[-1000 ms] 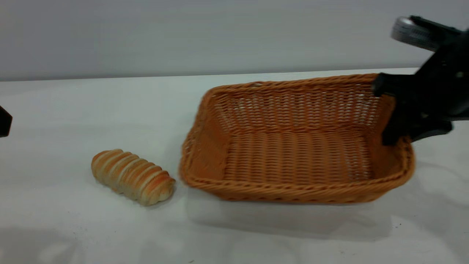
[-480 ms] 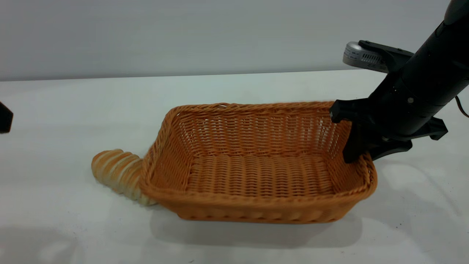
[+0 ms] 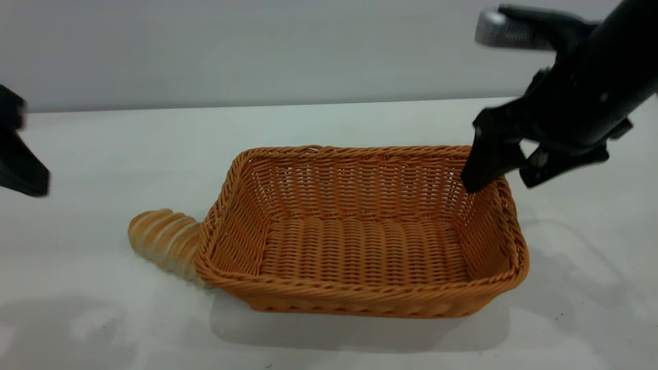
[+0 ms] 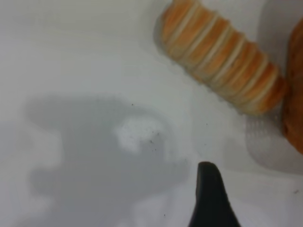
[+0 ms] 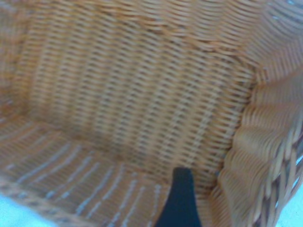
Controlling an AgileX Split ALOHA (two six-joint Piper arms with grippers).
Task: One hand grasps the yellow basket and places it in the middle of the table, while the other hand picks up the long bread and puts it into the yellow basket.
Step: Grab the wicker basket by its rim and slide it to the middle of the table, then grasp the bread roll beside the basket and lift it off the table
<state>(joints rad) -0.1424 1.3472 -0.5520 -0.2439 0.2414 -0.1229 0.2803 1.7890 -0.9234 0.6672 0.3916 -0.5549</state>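
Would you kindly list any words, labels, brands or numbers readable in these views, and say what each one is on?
None can be read.
The grey camera housing on the right arm has dark markings too blurred to make out.
The yellow basket, long bread and table carry no text.

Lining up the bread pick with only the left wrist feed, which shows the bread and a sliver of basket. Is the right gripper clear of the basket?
Observer: No. The right gripper is open and straddles the right end rim of the yellow basket, one finger inside and one outside.
Operator: Is the basket down flat?
Observer: It looks flat on the table, and there is nothing inside it.
Operator: Where is my gripper relative to the bread?
Observer: The left gripper is at the far left edge of the exterior view, above the table. It is well apart from the long bread, which lies by the basket's left end.
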